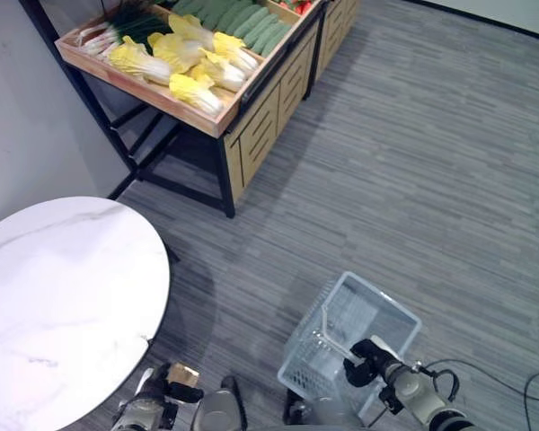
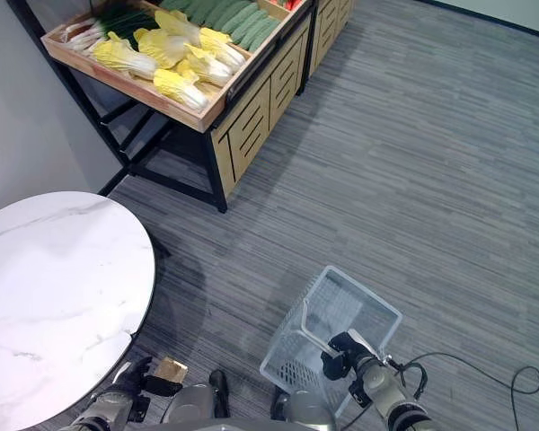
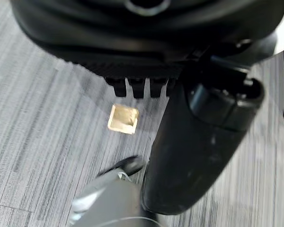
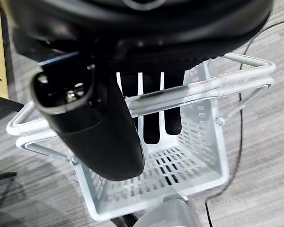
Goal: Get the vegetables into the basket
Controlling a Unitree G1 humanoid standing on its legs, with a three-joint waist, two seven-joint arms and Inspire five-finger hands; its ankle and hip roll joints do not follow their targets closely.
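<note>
1. Now the right hand (image 1: 370, 357) has its fingers curled round the handle (image 4: 199, 90) of the empty basket (image 1: 391, 316).
2. The cabbages (image 1: 175, 61) lie in the wooden tray (image 1: 144, 88) of the shelf, far ahead and to the left.
3. The left hand (image 1: 166, 382) hangs low with open fingers, holding nothing, on the side nearer the shelf.

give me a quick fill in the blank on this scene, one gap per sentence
1. The right hand is curled round the basket's ____.
2. The basket holds ____ vegetables.
3. The cabbages lie in a wooden crate on the ____.
4. The round table has a ____ marble top.

Missing words: handle; no; shelf; white
</note>
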